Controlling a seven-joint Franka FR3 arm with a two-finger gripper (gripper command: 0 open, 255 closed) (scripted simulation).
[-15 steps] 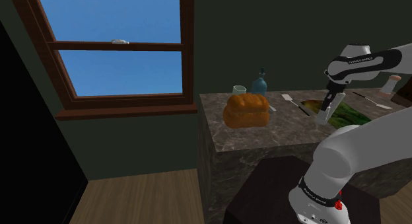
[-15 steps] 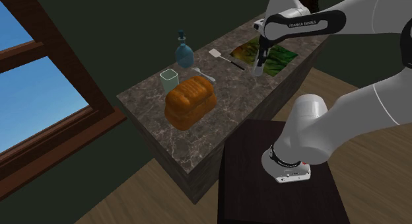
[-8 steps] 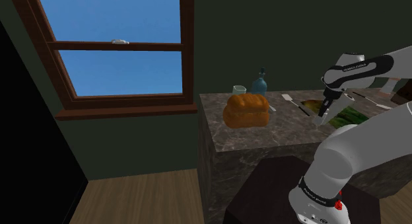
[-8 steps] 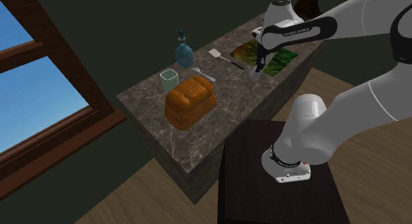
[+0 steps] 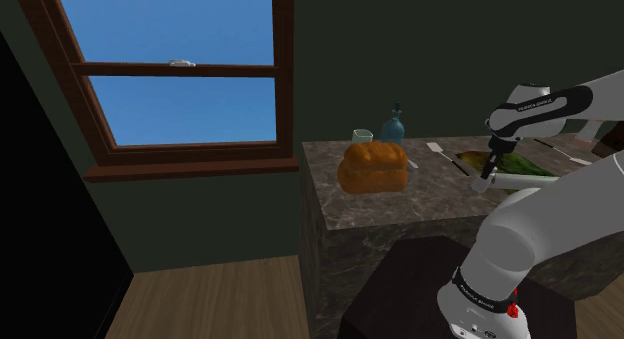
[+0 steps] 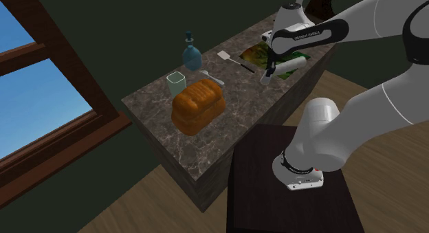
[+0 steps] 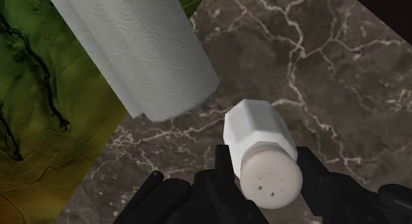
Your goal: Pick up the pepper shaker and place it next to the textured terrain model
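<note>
Just off the edge of the textured terrain model point(image 7: 46, 110), low over the marble bench point(image 7: 330, 64), my pincer point(image 7: 264, 158) is closed around the white pepper shaker point(image 7: 256, 133). One finger sits on each side of its body, perforated cap toward the wrist camera. Grip is on the body, not the cap, so I judge it won't slip while carried. It looks tilted rather than upright, so it likely needs righting before release. Shaker hangs over bare marble near the model's green-yellow edge, which I take as roughly the drop zone. White paper roll point(image 7: 138, 51) lies on its side across the model, its end reaching toward the shaker, close but apart, so I watch clearance there. Versus a second ago: hand is at about the same height, with the shaker in the same grip. The roll now lies over the model where it stood more upright then. Bread loaf point(image 6: 198, 104), cup point(image 6: 176, 82) and bottle point(image 6: 192, 54) are unchanged.
</note>
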